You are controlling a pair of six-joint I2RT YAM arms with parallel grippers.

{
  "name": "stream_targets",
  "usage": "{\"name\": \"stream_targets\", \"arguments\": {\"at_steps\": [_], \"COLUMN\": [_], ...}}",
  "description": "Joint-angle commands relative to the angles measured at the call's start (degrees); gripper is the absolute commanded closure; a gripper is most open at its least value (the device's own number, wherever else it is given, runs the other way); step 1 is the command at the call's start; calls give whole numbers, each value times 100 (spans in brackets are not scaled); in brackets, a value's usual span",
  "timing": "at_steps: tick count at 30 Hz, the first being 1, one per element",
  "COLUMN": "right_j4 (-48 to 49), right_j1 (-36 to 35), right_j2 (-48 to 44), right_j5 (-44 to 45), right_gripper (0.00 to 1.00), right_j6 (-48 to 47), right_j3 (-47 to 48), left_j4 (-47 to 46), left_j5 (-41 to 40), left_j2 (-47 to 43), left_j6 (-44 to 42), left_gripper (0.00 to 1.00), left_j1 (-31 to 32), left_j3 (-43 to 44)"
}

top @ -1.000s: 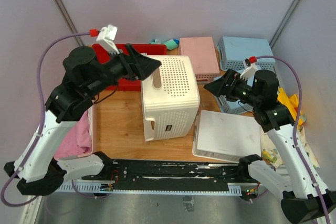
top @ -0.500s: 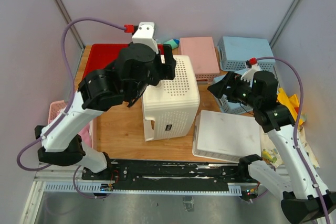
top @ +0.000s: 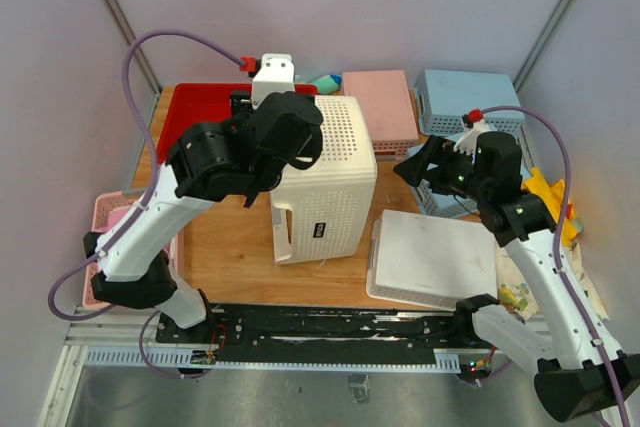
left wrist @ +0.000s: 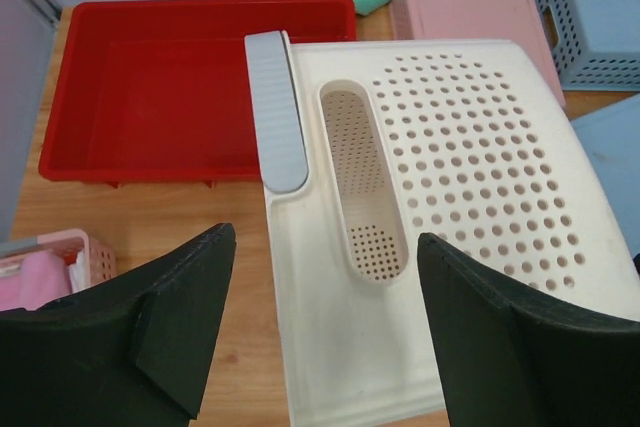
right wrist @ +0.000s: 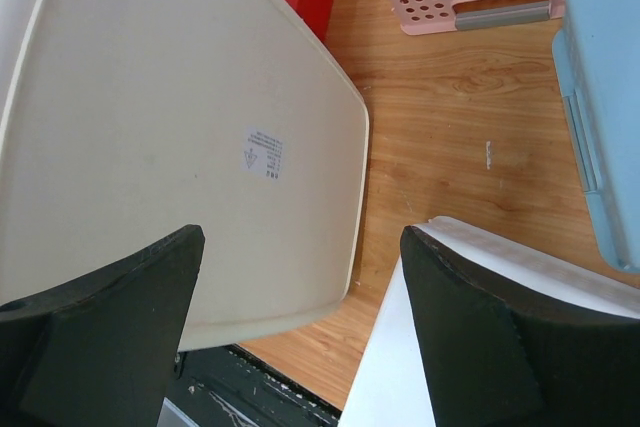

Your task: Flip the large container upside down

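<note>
Lying on its side in the middle of the wooden table (top: 230,247), the large cream basket (top: 330,177) has one perforated wall facing up, its smooth base turned to the right and its rim to the left. The left gripper (left wrist: 322,242) hangs above that upward wall with its two fingers spread wide and nothing between them. Below it are the sunken handle slot (left wrist: 362,182) and a grey strip (left wrist: 278,107) along the rim edge. Whether either finger touches the plastic cannot be told. The right gripper (right wrist: 300,237) is also spread wide and empty, pointing at the base, where a small white sticker (right wrist: 265,152) shows; from above it sits near the base but apart from it. A red tray (left wrist: 190,87) lies just behind the basket on the left. A pink basket (top: 380,107) and a blue basket (top: 465,97) stand at the back. A flat white basket (top: 435,257) lies just to the right of the cream one
</note>
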State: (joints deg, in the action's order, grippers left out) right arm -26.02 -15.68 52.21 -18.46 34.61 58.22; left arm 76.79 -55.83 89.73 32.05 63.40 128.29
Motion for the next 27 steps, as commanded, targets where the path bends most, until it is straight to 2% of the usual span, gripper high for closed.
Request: {"name": "stream_targets", "arguments": {"at_steps": [1,10,15,21,27], "right_j4": [-30,-30,-26,9,36], "right_j1": [88,92,95,92,96], "right_j2": [-38,-122,-123,-140,-133], "right_j5": [-43,-13,-43,-65,-103], "right_gripper": [18,18,18,18,18], "right_j6": [-70,-61,1,46,46], "right_j3": [-31,-106,-140,-203,-229], "left_j4": [160,128,19,29,20], "left_j5": [-163,74,277,284,286], "left_j2": [-116,-112,-65,-132,-202], "left_j6": [202,265,238,398,383], "left_gripper": [22,22,27,44,63], "left_j1": [-250,-562,-569,-607,-637], "left_j3": [-35,-362,-610,-1089,-1123]}}
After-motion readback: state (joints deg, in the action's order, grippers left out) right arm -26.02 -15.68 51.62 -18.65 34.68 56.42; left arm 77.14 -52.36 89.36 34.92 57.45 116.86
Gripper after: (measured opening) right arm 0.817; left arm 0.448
